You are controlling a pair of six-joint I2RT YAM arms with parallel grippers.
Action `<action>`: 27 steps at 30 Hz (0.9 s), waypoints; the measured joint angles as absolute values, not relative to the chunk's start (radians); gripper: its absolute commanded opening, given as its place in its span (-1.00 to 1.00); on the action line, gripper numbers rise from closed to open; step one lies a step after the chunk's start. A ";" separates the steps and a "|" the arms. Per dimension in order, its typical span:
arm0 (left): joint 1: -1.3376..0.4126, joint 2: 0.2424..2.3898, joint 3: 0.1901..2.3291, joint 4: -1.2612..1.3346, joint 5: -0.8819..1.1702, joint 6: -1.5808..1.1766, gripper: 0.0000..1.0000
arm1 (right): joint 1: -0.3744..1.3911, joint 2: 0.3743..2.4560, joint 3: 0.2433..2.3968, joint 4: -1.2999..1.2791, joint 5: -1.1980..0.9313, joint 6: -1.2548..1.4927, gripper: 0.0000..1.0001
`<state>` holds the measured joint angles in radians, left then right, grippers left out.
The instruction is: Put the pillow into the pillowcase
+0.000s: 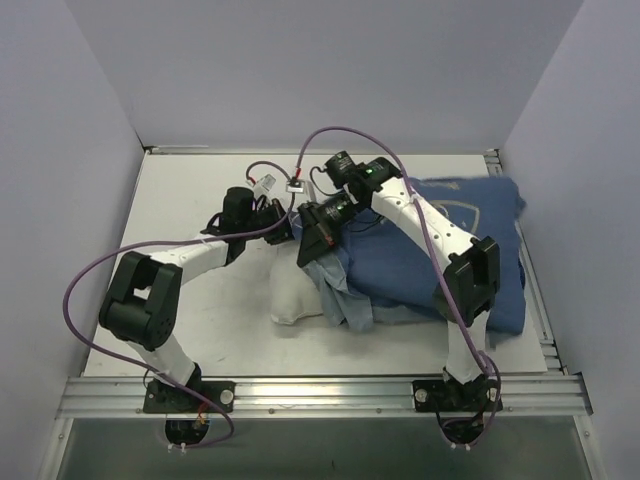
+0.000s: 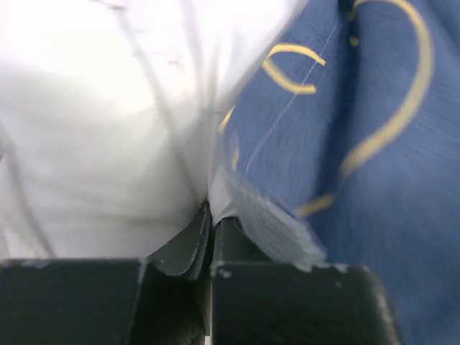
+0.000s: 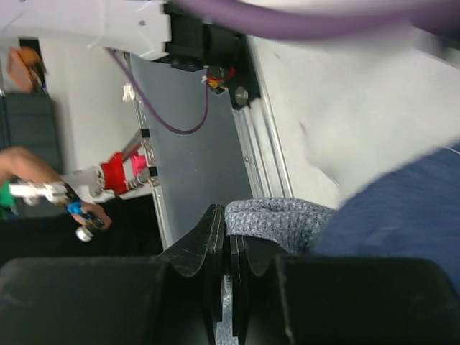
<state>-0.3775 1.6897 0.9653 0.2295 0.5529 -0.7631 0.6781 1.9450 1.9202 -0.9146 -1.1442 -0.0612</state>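
Note:
The blue pillowcase point(image 1: 420, 260) lies bunched on the right half of the table. The white pillow point(image 1: 295, 298) sticks out of its left end. Both grippers meet at that opening. My left gripper point(image 1: 288, 228) is shut on a pale edge of the case. Its wrist view shows the jaws point(image 2: 213, 212) pinching the hem, with the pillow point(image 2: 93, 108) on the left and the navy, yellow-printed pillowcase point(image 2: 374, 108) on the right. My right gripper point(image 1: 318, 245) is shut point(image 3: 231, 223) on a grey-blue fold of the pillowcase point(image 3: 280, 215). The pillow point(image 3: 388, 136) bulges just left of that fold.
Purple cables point(image 1: 90, 280) loop over the left arm and across the back. Small white connectors point(image 1: 265, 185) lie near the back edge. A metal rail point(image 1: 320, 385) runs along the front by the arm bases. Grey walls close in the table on three sides.

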 measured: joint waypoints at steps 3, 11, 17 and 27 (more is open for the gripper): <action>-0.377 1.644 0.915 0.259 0.547 -0.784 -1.00 | 0.554 1.945 1.827 -0.924 -1.127 -0.070 -1.00; -0.407 1.409 0.761 0.187 0.545 -0.773 -1.00 | 0.469 1.887 1.728 -1.070 -0.952 -0.316 -1.00; -0.429 1.351 0.661 0.170 0.548 -0.782 -0.39 | 0.622 1.921 1.918 -1.155 -0.923 -0.385 -0.88; -0.224 1.212 0.645 0.114 0.625 -0.749 0.59 | 0.575 1.874 2.128 -1.308 -0.883 -0.471 0.95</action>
